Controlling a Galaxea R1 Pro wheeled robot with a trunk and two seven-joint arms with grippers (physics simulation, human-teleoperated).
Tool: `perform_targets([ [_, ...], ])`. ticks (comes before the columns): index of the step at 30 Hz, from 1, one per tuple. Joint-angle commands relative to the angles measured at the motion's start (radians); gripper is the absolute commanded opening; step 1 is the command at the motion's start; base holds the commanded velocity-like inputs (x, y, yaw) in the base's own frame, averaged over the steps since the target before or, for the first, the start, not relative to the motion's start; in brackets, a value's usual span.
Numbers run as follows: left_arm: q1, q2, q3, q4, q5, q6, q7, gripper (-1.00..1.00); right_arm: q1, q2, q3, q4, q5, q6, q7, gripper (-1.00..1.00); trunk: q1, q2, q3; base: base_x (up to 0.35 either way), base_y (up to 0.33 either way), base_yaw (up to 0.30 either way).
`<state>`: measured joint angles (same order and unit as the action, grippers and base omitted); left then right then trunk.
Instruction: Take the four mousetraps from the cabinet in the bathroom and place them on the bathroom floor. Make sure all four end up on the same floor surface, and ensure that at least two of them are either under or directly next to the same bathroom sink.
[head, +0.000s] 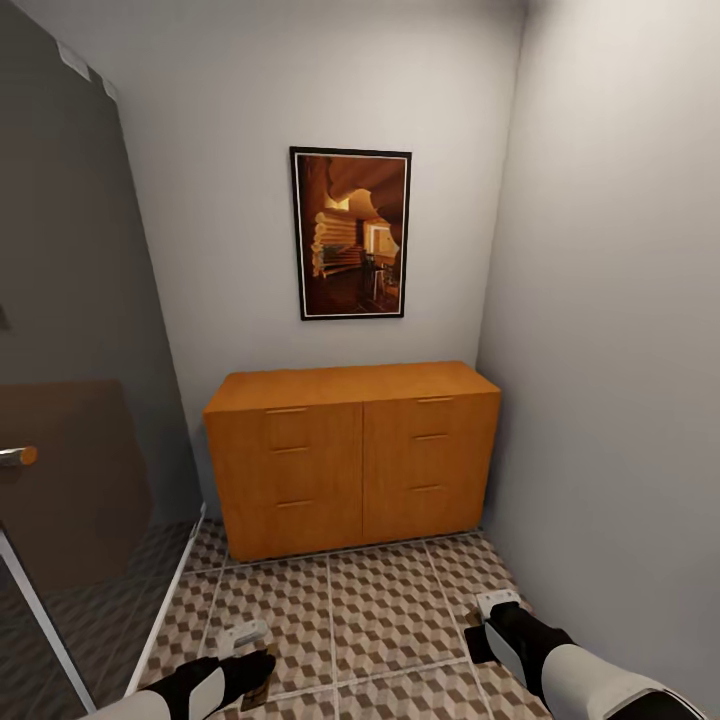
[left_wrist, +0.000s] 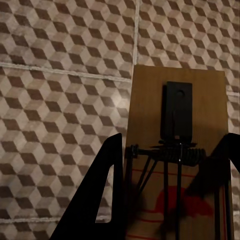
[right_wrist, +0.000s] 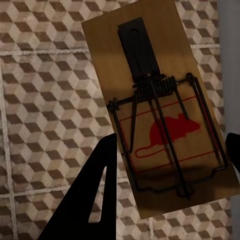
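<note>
Each gripper is clamped on a trap: left gripper (head: 262, 668) at 7 o'clock, right gripper (head: 482, 625) at 5 o'clock, above the floor (head: 370, 610), facing the cabinet (head: 352, 455). Releasing here risks both traps (left_wrist: 177, 150) (right_wrist: 155, 110) landing away from any sink

Two mousetraps: one (left_wrist: 177, 150), another (right_wrist: 157, 107). One cabinet (head: 352, 455), one framed picture (head: 351, 233), two pincers: left (head: 262, 668), right (head: 490, 622).

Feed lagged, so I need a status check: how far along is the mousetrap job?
Partway. Each end effector holds a mousetrap above the bathroom floor: left end effector around one mousetrap, right end effector around another. The cabinet is shut. No sink in sight; nothing looks placed yet.
</note>
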<state>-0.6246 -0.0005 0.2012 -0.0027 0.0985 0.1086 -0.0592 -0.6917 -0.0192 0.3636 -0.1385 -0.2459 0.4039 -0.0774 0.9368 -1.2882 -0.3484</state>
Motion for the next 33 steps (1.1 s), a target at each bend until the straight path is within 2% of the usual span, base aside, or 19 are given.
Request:
perform_targets([
  [1, 0.0, 0.0, 0.003, 0.0, 0.008, 0.005, -0.001, -1.0, 0.0, -0.001, 0.008, -0.003, -0.012, 0.006, -0.004, -1.0, 0.0, -0.001, -0.001, 0.0, 0.0, 0.002],
  [6, 0.0, -0.001, 0.003, 0.0, 0.007, 0.005, -0.001, -1.0, 0.0, 0.002, 0.008, -0.002, -0.011, 0.012, -0.004, -1.0, 0.0, -0.001, -0.001, 0.0, 0.0, 0.0],
  [12, 0.023, -0.001, 0.003, 0.0, 0.005, 0.004, -0.001, -1.0, 0.0, 0.023, 0.009, 0.032, 0.0, 0.01, -0.005, -1.0, 0.0, -0.001, -0.001, 0.0, 0.0, 0.058],
  [16, 0.034, 0.0, 0.002, -0.001, 0.0, 0.001, -0.001, -1.0, 0.0, 0.027, 0.009, 0.043, 0.017, 0.009, -0.005, -1.0, 0.0, -0.001, -0.001, 0.0, 0.0, 0.237],
  [33, 0.045, -0.005, 0.002, 0.0, 0.001, 0.002, 0.002, -1.0, 0.0, 0.028, 0.008, 0.049, 0.017, 0.006, -0.007, -1.0, 0.0, -0.001, -0.001, 0.0, 0.0, 0.267],
])
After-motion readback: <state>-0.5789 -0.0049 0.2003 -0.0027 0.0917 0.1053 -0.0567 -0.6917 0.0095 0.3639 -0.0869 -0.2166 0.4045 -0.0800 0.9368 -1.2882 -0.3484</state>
